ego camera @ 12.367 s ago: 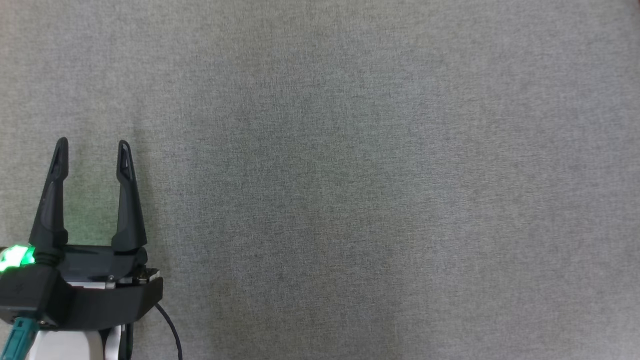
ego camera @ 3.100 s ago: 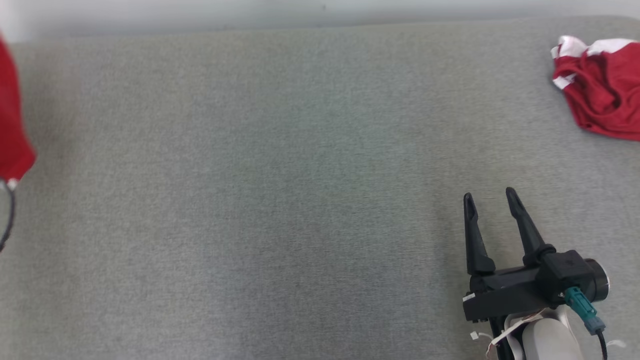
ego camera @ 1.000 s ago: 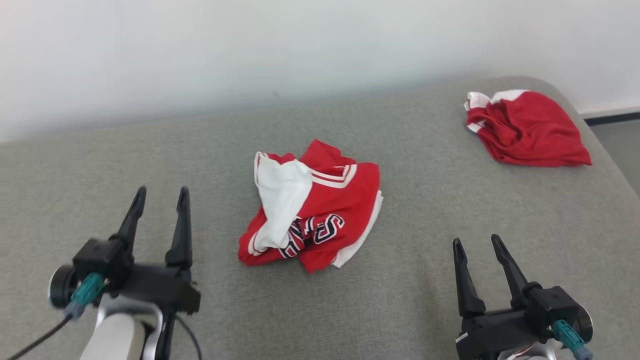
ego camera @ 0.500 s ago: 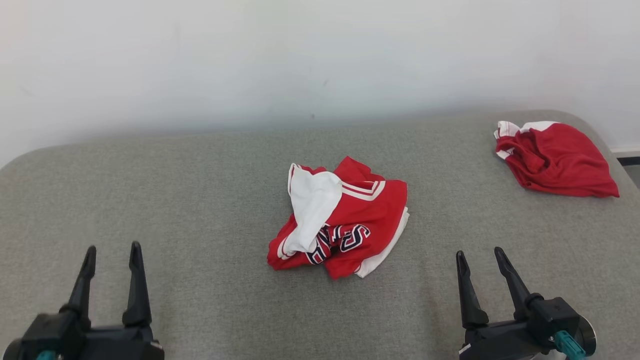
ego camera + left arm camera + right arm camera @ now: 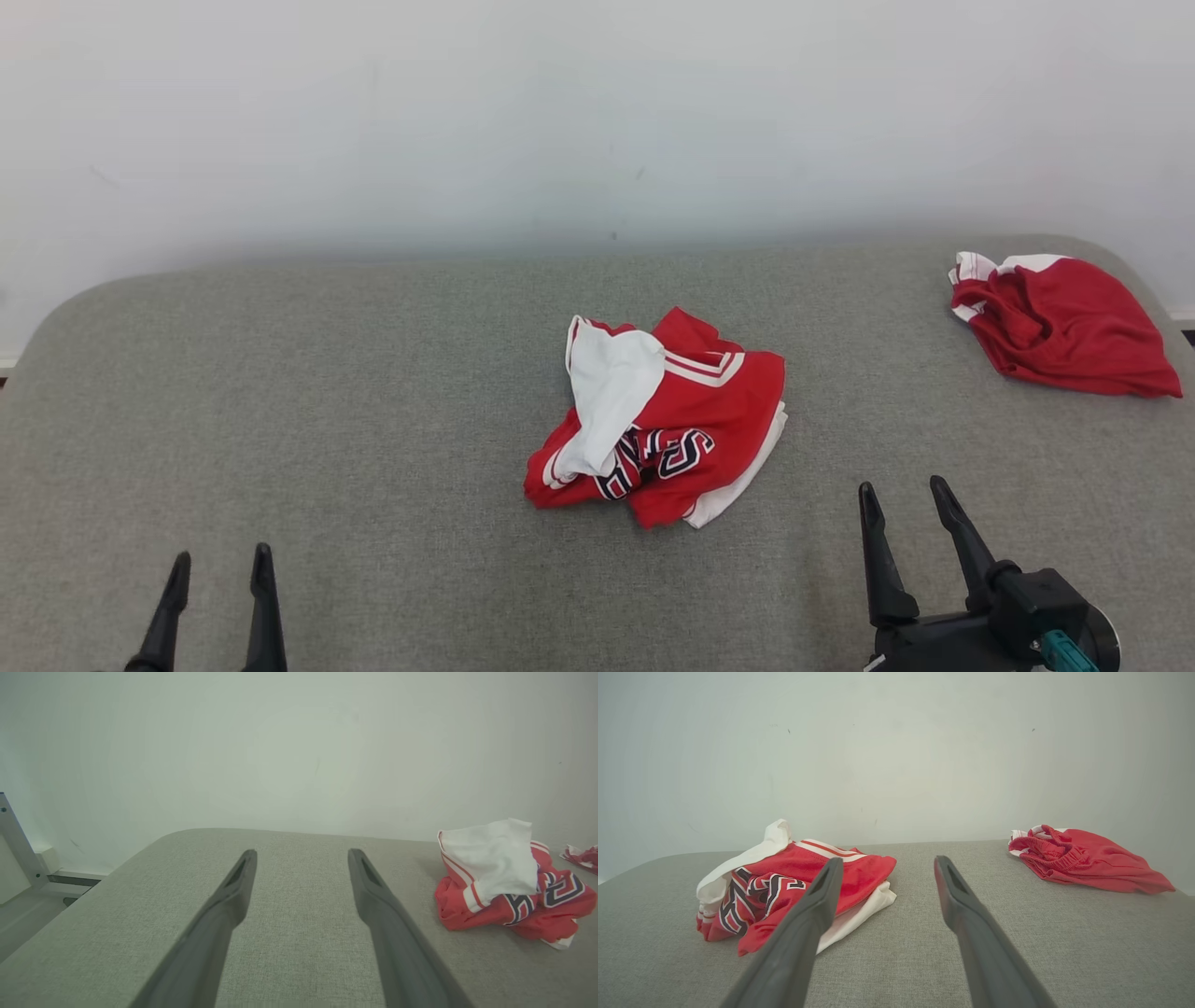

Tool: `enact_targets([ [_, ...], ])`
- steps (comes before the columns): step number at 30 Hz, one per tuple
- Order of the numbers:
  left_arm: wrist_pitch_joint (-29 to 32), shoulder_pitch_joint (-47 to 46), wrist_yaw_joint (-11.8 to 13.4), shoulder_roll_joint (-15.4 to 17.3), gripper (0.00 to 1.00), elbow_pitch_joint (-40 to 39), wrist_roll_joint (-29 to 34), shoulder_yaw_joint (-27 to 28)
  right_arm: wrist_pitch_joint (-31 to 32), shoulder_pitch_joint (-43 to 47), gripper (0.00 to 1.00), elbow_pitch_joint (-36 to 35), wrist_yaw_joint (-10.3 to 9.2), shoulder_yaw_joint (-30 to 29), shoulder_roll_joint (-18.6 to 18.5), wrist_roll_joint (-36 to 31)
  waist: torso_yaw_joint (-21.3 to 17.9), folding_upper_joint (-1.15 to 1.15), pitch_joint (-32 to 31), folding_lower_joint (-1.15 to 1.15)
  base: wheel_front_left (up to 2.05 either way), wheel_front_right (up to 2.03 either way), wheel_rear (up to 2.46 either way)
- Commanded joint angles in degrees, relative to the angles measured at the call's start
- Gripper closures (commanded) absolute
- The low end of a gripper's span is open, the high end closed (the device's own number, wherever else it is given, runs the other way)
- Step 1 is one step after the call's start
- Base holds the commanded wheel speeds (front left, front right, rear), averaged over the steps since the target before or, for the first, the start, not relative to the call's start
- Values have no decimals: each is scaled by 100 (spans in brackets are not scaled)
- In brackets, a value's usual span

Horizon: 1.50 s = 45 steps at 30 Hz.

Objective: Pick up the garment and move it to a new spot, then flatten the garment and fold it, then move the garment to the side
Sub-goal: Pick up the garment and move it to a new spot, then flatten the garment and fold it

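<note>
Wide-open left tool (image 5: 221, 554) and right tool (image 5: 902, 484), apart from garment (image 5: 709, 411)

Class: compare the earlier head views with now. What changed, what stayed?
The head camera tilted up, shifting the picture. The left gripper drew back toward the robot. Nothing gripped or released: it and the right gripper stay open; the crumpled red-and-white lettered jersey and red white-trimmed garment lie unmoved.

The crumpled red-and-white jersey (image 5: 719, 401) bears dark, white-edged block letters; only an "S" reads, the rest lost in folds
</note>
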Motion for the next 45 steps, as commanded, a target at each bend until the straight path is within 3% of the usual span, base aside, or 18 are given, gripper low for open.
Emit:
enact_targets([
  [1, -17, 34, -33, -33, 0, 23, 13, -5, -1, 59, 0, 4, -16, -13, 10, -17, 20, 0, -17, 0, 0, 0, 0],
  [12, -17, 114, -149, -20, 0, 387, 296, -113, -1, 112, 0, 70, -16, -46, 10, -43, 64, 0, -49, 0, 0, 0, 0],
  [45, -17, 183, -199, -71, 0, 328, 494, 14, -1, 186, 0, 286, -17, -46, 10, 24, 62, 0, -63, 0, 0, 0, 0],
])
